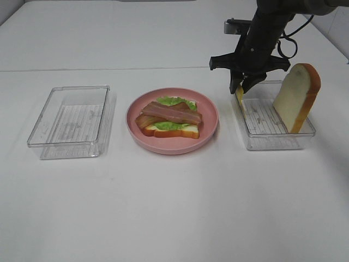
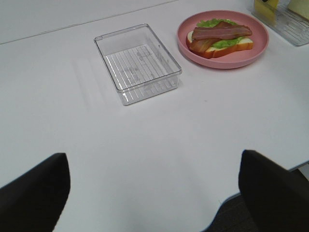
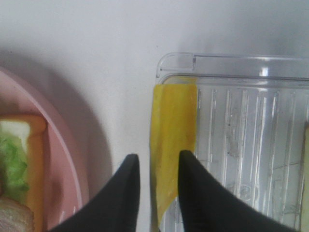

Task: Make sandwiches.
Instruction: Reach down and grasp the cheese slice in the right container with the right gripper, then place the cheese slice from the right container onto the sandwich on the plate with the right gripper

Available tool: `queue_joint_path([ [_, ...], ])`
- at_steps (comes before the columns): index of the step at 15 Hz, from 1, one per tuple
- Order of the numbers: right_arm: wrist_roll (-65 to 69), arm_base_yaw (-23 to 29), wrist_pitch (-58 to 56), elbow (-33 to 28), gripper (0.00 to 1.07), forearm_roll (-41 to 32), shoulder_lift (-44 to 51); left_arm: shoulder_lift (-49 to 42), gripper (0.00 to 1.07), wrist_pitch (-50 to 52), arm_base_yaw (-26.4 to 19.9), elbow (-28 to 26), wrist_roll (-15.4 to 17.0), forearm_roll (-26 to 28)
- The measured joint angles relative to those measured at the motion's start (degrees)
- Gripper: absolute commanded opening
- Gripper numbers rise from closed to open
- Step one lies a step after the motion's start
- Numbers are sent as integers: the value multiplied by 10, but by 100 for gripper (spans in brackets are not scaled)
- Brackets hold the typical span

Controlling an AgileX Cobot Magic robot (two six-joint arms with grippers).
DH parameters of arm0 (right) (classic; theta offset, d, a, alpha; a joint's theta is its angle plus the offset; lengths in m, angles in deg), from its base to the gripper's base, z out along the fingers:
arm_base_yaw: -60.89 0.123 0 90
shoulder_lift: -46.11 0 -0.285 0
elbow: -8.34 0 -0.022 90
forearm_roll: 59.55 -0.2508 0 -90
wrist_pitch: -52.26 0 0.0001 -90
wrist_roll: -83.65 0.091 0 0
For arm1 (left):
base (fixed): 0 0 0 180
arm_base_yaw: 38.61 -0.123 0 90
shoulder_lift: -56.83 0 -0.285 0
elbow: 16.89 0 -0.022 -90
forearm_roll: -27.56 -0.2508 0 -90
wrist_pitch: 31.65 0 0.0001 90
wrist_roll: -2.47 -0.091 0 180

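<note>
Yellow cheese square leans inside the clear tray, right of centre; right gripper straddles it, whether clamped unclear. Left gripper gapes wide. Sandwich stack sits on the pink plate, centre frame.

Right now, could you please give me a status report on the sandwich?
Left gripper open, empty. Right gripper astride the cheese at the tray wall, grip unconfirmed. Plate holds bread, lettuce, bacon; no cheese yet. Path to plate looks clear.
</note>
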Motion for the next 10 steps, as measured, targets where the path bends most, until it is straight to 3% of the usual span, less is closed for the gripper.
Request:
queue_joint_path([
  [1,3,0,-1,0,0,0,0,0,89,0,0,0,0,0],
  [6,4,0,-15,0,0,0,1,0,89,0,0,0,0,0],
  [10,3,0,-31,0,0,-14,66,0,89,0,0,0,0,0],
])
